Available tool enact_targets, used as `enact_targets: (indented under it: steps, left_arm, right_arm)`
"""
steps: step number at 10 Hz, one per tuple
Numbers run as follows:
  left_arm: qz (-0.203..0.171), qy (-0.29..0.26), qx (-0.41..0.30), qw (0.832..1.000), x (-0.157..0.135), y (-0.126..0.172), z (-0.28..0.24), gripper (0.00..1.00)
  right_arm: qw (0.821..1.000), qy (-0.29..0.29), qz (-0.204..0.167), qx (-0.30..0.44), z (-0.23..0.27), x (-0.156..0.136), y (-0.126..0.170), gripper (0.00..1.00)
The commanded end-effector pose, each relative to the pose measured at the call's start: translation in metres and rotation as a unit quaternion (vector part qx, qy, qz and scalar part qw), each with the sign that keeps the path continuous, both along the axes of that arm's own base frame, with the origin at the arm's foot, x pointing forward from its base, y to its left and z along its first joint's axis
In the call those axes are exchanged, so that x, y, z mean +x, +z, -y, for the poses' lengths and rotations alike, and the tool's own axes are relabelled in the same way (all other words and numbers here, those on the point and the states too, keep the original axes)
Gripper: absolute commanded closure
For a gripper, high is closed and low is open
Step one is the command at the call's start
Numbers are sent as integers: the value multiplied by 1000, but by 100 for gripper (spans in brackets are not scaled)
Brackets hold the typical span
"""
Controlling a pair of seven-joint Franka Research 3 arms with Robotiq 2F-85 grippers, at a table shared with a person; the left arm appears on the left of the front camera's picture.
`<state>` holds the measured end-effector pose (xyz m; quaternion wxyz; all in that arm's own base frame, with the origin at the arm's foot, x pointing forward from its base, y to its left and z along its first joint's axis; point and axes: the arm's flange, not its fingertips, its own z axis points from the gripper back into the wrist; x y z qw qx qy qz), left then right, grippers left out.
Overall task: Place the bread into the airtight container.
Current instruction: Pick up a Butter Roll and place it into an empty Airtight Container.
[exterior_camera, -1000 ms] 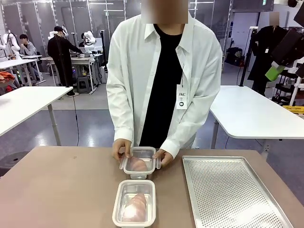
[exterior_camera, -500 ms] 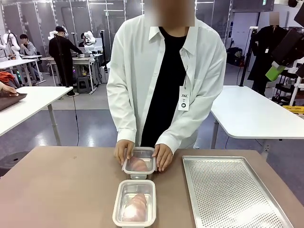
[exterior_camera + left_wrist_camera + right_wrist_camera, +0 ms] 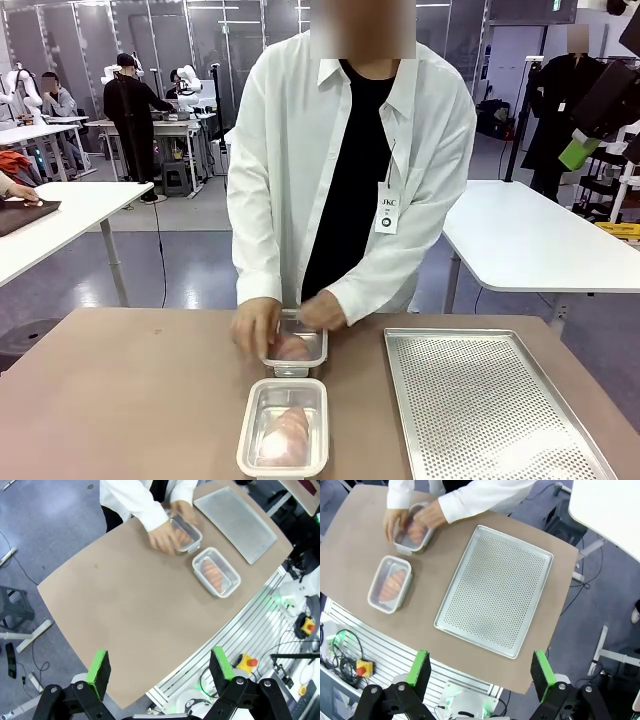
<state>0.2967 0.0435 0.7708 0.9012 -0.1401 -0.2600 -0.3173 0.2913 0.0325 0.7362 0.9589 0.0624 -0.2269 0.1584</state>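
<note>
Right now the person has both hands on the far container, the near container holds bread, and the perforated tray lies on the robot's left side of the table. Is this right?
Not quite: the perforated tray lies on the robot's right side, as the front view shows. The rest holds: both of the person's hands are on the far container, and the near container holds bread.

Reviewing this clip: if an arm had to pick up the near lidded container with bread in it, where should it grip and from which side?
Probably from above, jaws across the short width of the near container, on its two long side walls at mid-length. It lies flat with its lid on, long axis running away from the robot, and the far container stands close behind it; the metal tray lies apart to its right.
</note>
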Motion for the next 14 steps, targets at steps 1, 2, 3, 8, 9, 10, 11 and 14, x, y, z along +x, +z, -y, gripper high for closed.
enact_targets:
  steps: [1,2,3,8,9,10,11,14]
  left_arm:
    - [2,-11,0,1000,-1,0,0,0]
    - [2,-11,0,1000,-1,0,0,0]
    - [2,-11,0,1000,-1,0,0,0]
    - [2,-11,0,1000,-1,0,0,0]
    - [2,-11,0,1000,-1,0,0,0]
    - [2,-11,0,1000,-1,0,0,0]
    - [2,-11,0,1000,-1,0,0,0]
    - [2,-11,0,1000,-1,0,0,0]
  right_arm:
    - [1000,10,-2,-2,3,0,1,0]
    - [1000,10,-2,-2,3,0,1,0]
    - [1000,10,-2,-2,3,0,1,0]
    - [1000,10,-2,-2,3,0,1,0]
    - [1000,10,-2,-2,3,0,1,0]
    - [1000,10,-2,-2,3,0,1,0]
    - [1000,10,-2,-2,3,0,1,0]
    - [1000,10,-2,-2,3,0,1,0]
